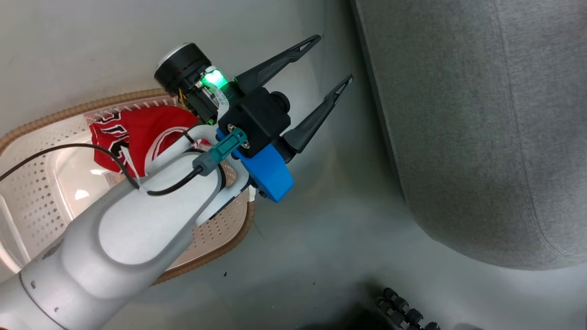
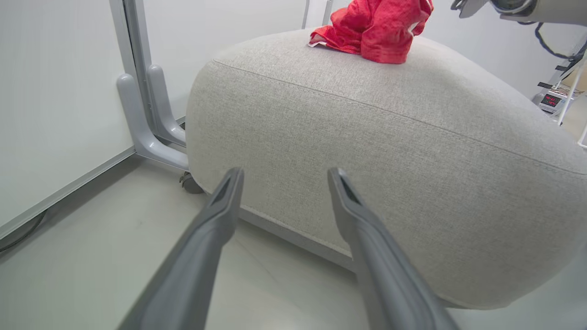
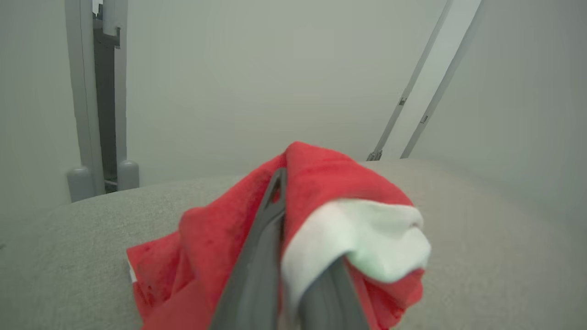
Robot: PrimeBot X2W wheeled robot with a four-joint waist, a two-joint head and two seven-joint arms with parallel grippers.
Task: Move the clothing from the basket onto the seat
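Grey floor (image 1: pixel 321 238) parts basket (image 1: pixel 32 197) from seat (image 1: pixel 481 114). Our right jaws clamp a red garment (image 3: pixel 206 238) on the seat; we release next. Left jaws, apart, should then fetch the lettered jersey (image 1: pixel 151 128).

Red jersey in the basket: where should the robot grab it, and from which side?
Probably from straight above, pinching a fold near the middle of the red jersey. It lies crumpled low inside the basket, whose walls block any sideways approach. The open left gripper is nearest, though part of the cloth is hidden in the head view.
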